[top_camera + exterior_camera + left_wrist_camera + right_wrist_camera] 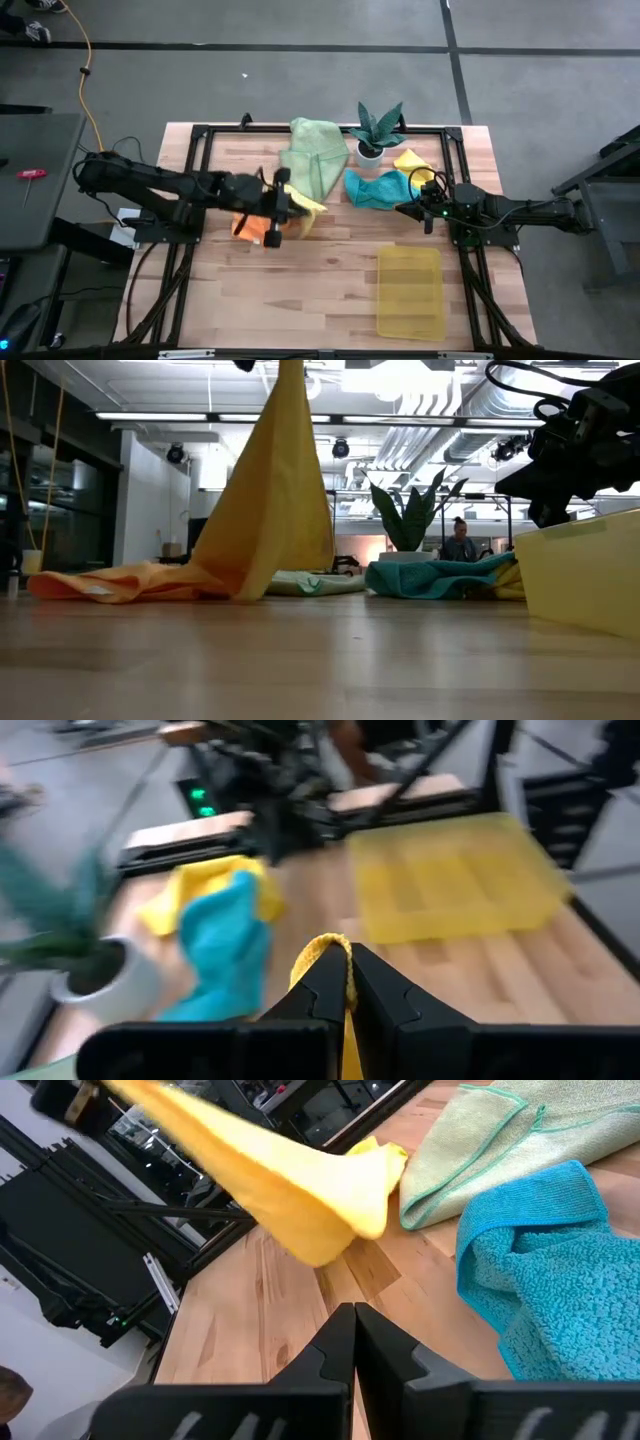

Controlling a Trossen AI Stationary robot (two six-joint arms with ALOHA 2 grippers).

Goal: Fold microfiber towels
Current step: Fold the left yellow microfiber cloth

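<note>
The left gripper (346,982) reached out over the middle of the table (330,290), jaws pinched tight on a corner of the yellow towel (270,500), which hung in a tall drape down to the wood. An orange towel (110,582) lay beside its foot. The right gripper (354,1342) hovered low near the teal towel (378,188), jaws closed and empty. The pale green towel (315,155) lay beyond. The front of the table stood open, apart from the yellow tray (409,290).

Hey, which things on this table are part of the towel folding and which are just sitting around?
Part of the job:
- yellow towel, lifted by the left gripper
- orange towel
- pale green towel
- teal towel
- second yellow towel

Just lying about:
- yellow tray
- potted plant
</note>
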